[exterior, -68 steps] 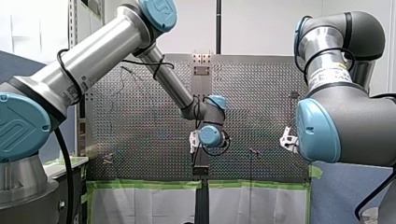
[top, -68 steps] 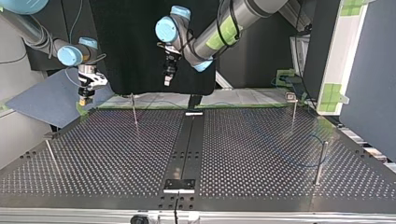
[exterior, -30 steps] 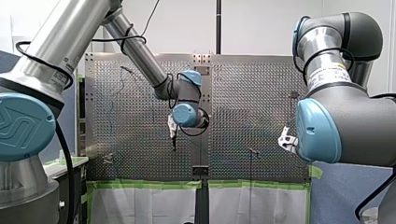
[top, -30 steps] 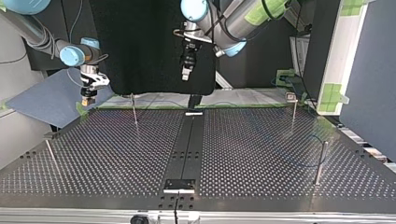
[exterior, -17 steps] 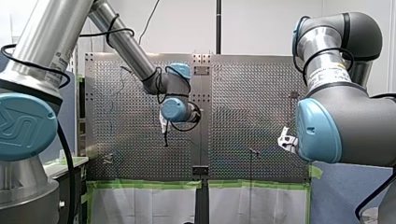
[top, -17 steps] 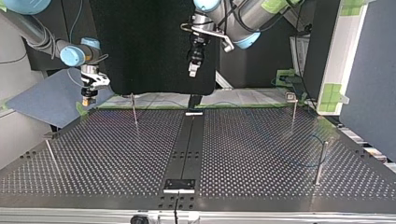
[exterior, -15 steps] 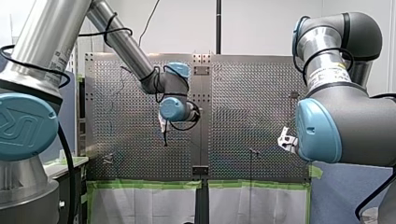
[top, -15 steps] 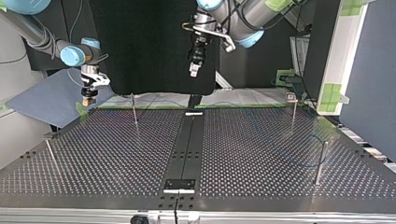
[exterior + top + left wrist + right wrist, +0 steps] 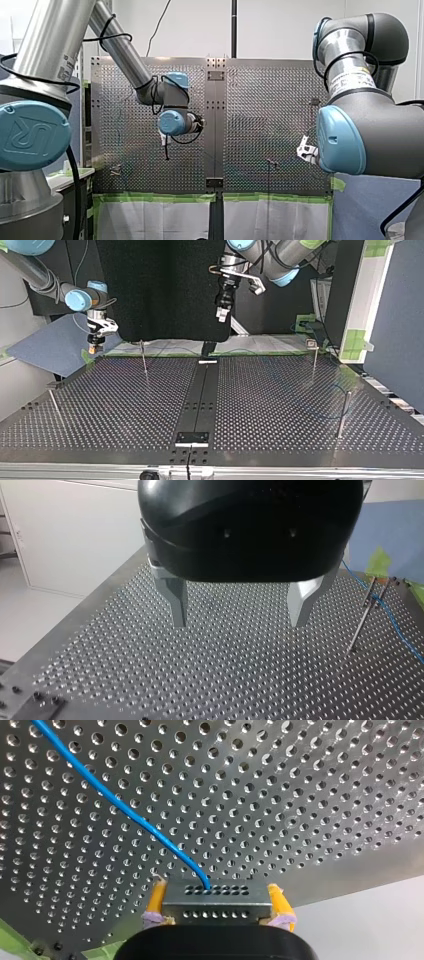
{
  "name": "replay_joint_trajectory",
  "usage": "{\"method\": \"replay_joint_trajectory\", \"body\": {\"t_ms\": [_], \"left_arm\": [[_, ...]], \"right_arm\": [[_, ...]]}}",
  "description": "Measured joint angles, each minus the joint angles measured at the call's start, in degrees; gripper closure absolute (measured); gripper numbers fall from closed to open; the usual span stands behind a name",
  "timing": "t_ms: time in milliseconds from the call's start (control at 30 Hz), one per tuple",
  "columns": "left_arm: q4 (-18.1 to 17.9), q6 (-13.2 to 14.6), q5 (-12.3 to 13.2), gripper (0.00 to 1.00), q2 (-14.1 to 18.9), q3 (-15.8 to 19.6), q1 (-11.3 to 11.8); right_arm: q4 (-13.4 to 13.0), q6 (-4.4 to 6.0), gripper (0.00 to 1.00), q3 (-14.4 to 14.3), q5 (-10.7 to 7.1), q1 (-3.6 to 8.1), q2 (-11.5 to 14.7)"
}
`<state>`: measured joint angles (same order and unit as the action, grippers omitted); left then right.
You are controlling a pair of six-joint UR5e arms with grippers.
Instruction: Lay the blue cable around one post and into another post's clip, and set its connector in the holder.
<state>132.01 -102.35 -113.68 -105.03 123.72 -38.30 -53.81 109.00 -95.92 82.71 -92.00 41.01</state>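
The blue cable is thin, seen against the perforated surface, and it ends in the top of the connector; the connector is a grey metal block with rows of small holes, clamped by its ends between the yellow pads of my right end effector; at the top view's right a faint stretch of cable curves past a slim upright post; a second post beyond it bears a small head; a third post stands at the left.
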Motion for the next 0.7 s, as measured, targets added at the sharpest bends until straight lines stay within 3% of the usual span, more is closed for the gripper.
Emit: {"method": "replay_joint_trajectory", "body": {"t_ms": [233,500,700], "left_arm": [[-3.09,0.56,2.91,0.00,0.02,3.08,3.01],[-6.99,0.88,6.54,0.00,0.02,6.99,6.87],[-9.23,1.00,7.08,0.00,0.02,9.79,7.81]], "right_arm": [[1.44,-0.52,1.00,1.87,0.06,-0.27,0.00],[4.89,-3.24,1.00,2.51,0.09,-0.67,1.06],[7.29,-3.96,1.00,2.53,0.33,-1.63,3.79]]}}
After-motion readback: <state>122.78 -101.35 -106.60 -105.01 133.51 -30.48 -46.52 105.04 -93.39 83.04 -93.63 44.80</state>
